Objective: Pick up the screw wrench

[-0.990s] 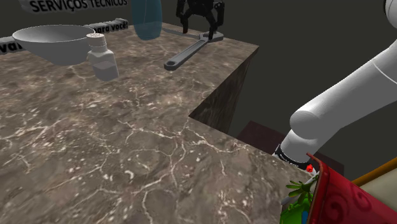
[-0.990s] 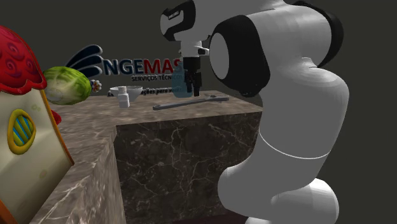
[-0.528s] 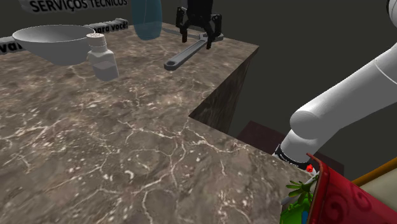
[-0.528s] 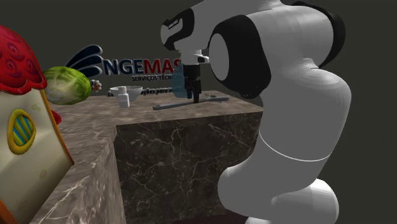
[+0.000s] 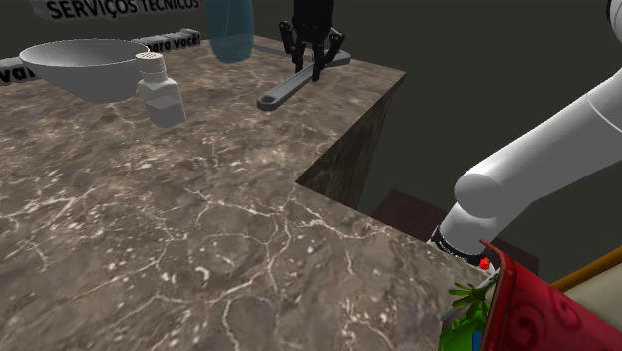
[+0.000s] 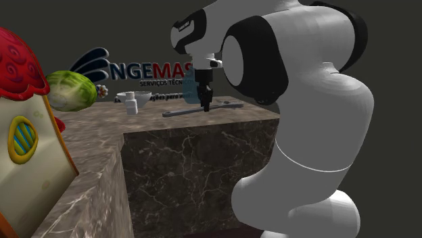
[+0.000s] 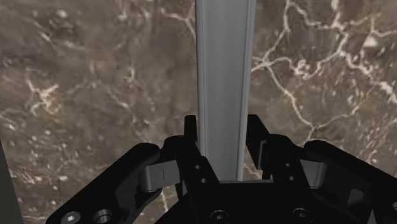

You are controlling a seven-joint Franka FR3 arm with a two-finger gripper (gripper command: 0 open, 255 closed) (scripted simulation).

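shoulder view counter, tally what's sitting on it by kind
bowl: 1
white shaker bottle: 1
blue translucent container: 1
wrench: 1
total: 4

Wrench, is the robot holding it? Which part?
Not yet. The gripper is open around the grey wrench, its straight handle between the fingers.

Count on tabletop (image 5: 199, 229): wrench (image 5: 282, 94) ×1; grey bowl (image 5: 78, 64) ×1; white shaker bottle (image 5: 159, 90) ×1; blue container (image 5: 230, 30) ×1.
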